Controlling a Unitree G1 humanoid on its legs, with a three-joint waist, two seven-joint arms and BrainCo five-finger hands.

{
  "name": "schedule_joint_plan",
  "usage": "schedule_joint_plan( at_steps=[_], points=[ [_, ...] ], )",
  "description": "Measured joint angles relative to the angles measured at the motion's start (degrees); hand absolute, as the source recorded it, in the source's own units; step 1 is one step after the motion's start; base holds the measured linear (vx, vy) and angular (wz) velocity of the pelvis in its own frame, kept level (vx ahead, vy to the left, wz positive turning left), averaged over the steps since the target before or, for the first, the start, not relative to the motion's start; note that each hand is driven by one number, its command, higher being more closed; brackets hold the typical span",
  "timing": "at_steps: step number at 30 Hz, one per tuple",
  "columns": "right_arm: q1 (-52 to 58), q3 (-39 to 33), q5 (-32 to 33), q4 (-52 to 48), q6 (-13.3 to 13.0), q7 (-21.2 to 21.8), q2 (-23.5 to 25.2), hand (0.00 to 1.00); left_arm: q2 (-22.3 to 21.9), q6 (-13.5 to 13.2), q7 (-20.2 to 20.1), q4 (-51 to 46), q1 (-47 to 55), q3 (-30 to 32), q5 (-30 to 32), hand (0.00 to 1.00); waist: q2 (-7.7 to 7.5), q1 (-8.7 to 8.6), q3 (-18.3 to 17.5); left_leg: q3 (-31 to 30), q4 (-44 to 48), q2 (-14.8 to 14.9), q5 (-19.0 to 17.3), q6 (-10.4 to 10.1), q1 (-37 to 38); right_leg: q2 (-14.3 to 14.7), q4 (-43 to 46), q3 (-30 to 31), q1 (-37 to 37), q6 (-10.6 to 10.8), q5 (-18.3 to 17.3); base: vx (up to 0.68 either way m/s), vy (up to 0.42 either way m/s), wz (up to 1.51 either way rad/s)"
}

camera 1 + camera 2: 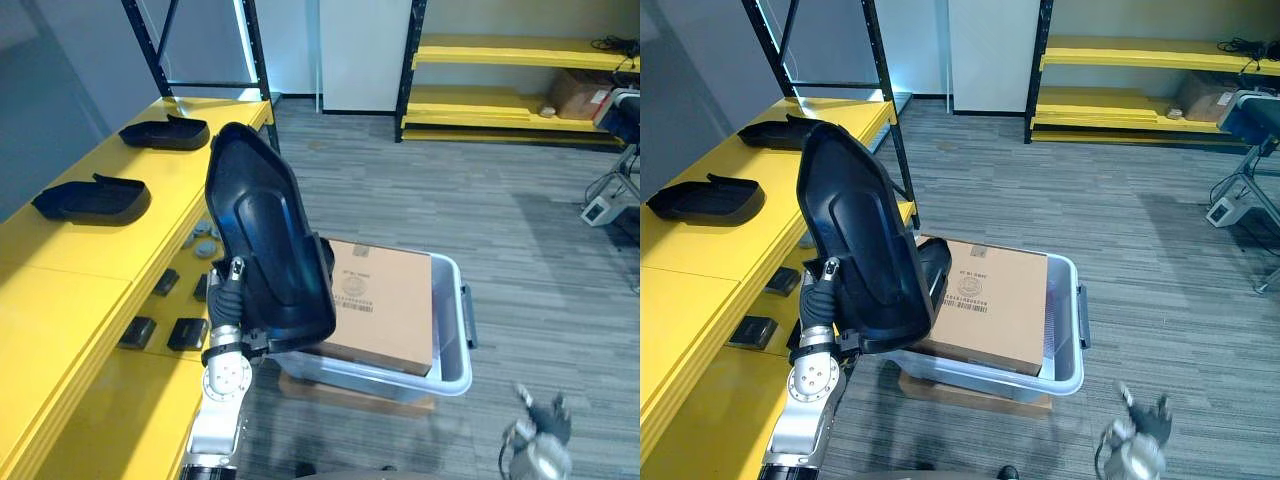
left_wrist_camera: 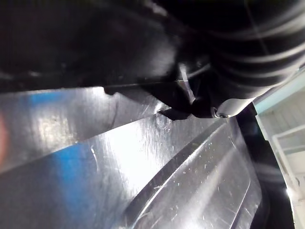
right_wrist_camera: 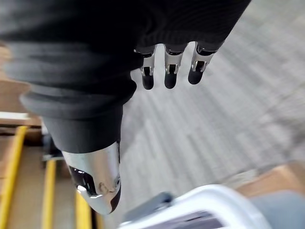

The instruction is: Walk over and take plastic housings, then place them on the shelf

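My left hand (image 1: 228,296) is shut on the lower edge of a large glossy black plastic housing (image 1: 265,235) and holds it upright beside the yellow shelf (image 1: 60,300). The housing's shiny surface (image 2: 157,176) fills most of the left wrist view. Two more black housings (image 1: 165,133) (image 1: 92,198) lie on the shelf top, further back on the left. Low at the right, over the carpet, my right hand (image 1: 540,425) hangs with its fingers (image 3: 167,71) straight and nothing in it.
A white plastic bin (image 1: 455,335) with a cardboard box (image 1: 385,300) in it stands on the floor just right of the held housing. Small black parts (image 1: 137,332) and grey round pieces (image 1: 205,240) lie on the lower shelf level. Yellow racking (image 1: 520,50) lines the far wall.
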Motion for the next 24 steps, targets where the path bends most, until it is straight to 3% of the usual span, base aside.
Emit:
schedule_joint_plan(
  at_steps=[5, 8, 11, 13, 14, 15, 17, 18, 20, 22, 23, 24],
  points=[
    [0.82, 4.58, -0.23, 1.95, 0.69, 1.87, 1.94, 0.0, -0.21, 0.0, -1.82, -0.46, 0.02, -3.58, -0.28, 1.0, -0.25, 1.16, 1.79, -6.5, -0.01, -1.26, 0.34, -0.27, -1.21, -1.87, 4.15, -8.16, 0.83, 0.62, -3.26, -0.03, -0.002, 0.88],
    [0.68, 7.73, -1.04, 1.57, 0.65, 2.61, 2.02, 0.0, -1.2, -0.09, -1.86, -4.93, 0.96, -4.13, -0.5, 1.0, -0.17, 1.84, 3.16, -8.71, 2.0, -2.21, 1.67, 0.23, -4.51, -5.08, 10.1, -17.64, 1.09, 1.85, -7.19, 0.0, 0.018, 1.54],
    [-0.95, 11.28, -2.51, -0.89, 0.62, 2.72, 1.37, 0.0, -1.78, -0.73, -1.85, -6.6, 1.2, -3.73, -1.9, 1.0, -0.34, 4.05, 3.98, -12.21, 5.29, -4.89, 1.14, 0.87, -7.61, -8.61, 15.67, -23.45, 0.91, 3.37, -10.68, 0.01, 0.04, 1.17],
    [-2.18, 13.65, -3.66, -2.55, 0.53, 2.79, 1.33, 0.0, -2.17, -0.78, -1.97, -6.73, 1.42, -4.06, -2.66, 1.0, -0.58, 4.62, 4.62, -7.28, 9.07, -5.09, -0.98, 3.92, -10.21, -10.5, 18.25, -26.9, 1.57, 4.18, -12.13, 0.01, 0.051, 1.19],
    [-2.67, 14.84, -3.95, -3.76, 0.5, 2.9, 1.27, 0.0, -2.68, -0.83, -2.33, -6.75, 2.15, -4.58, -2.68, 1.0, -0.72, 4.43, 4.95, -1.56, 12.13, -4.63, -2.58, 6.26, -11.92, -11.59, 18.97, -29.17, 2.67, 4.47, -12.33, 0.03, 0.072, 1.17],
    [-2.76, 15.63, -4.23, -4.26, 0.49, 2.96, 1.25, 0.0, -3.09, -0.84, -2.7, -6.75, 2.57, -4.67, -2.71, 1.0, -0.9, 4.42, 5.13, 1.79, 13.9, -3.45, -3.08, 6.96, -12.76, -12.23, 19.09, -29.87, 3.22, 4.48, -12.34, 0.08, 0.1, 1.23],
    [-2.81, 17.6, -5.29, -6.09, 0.53, 3.17, 1.5, 0.0, -3.9, -1.14, -3.84, -6.74, 3.82, -4.95, -3.26, 1.0, -0.8, 4.67, 5.29, 14.56, 20.84, 0.66, -7.94, 7.69, -14.62, -12.59, 19.1, -32.3, 6.05, 4.9, -12.5, 0.13, 0.075, 0.99],
    [-2.84, 18.46, -5.49, -6.25, 0.53, 3.35, 1.55, 0.0, -3.98, -1.17, -4.22, -6.74, 3.82, -4.9, -3.28, 1.0, -0.8, 4.73, 5.3, 15.91, 22.38, 1.22, -8.88, 7.12, -14.93, -12.75, 19.08, -32.48, 6.76, 4.98, -12.46, 0.16, 0.07, 0.85],
    [-2.98, 18.84, -5.75, -7.17, 0.67, 4.24, 2.52, 0.0, -4.11, -1.95, -4.68, -6.8, 3.62, -4.96, -4.31, 1.0, -0.84, 4.95, 5.12, 12.81, 26.88, -0.89, -11.29, 6.54, -16.52, -13.62, 19.22, -33.25, 9.28, 5.05, -12.4, 0.21, 0.148, 0.92],
    [-3.09, 18.87, -5.85, -7.52, 0.82, 4.24, 3.41, 0.0, -4.0, -1.95, -5.5, -7.15, 3.12, -4.97, -4.35, 1.0, -1.67, 5.28, 5.19, 9.95, 29.41, -3.31, -12.94, 7.45, -16.88, -15.6, 22.09, -34.38, 10.56, 5.03, -12.39, 0.25, 0.167, 1.0],
    [-2.97, 18.86, -6.13, -7.85, 1.4, 4.23, 3.67, 0.0, -3.94, -1.93, -5.69, -7.25, 2.73, -5.86, -4.34, 1.0, -2.26, 5.76, 5.42, 7.92, 31.4, -5.16, -13.89, 8.0, -16.81, -17.91, 26.69, -33.85, 11.03, 4.66, -12.32, 0.28, 0.188, 0.98],
    [-2.54, 18.79, -6.32, -7.84, 1.74, 4.23, 3.5, 0.0, -3.95, -1.91, -5.64, -7.28, 2.66, -6.25, -4.35, 1.0, -2.35, 5.89, 5.43, 6.91, 32.03, -5.83, -14.59, 8.64, -16.37, -19.12, 30.31, -32.05, 10.52, 2.28, -12.26, 0.3, 0.22, 1.03]
  ],
)
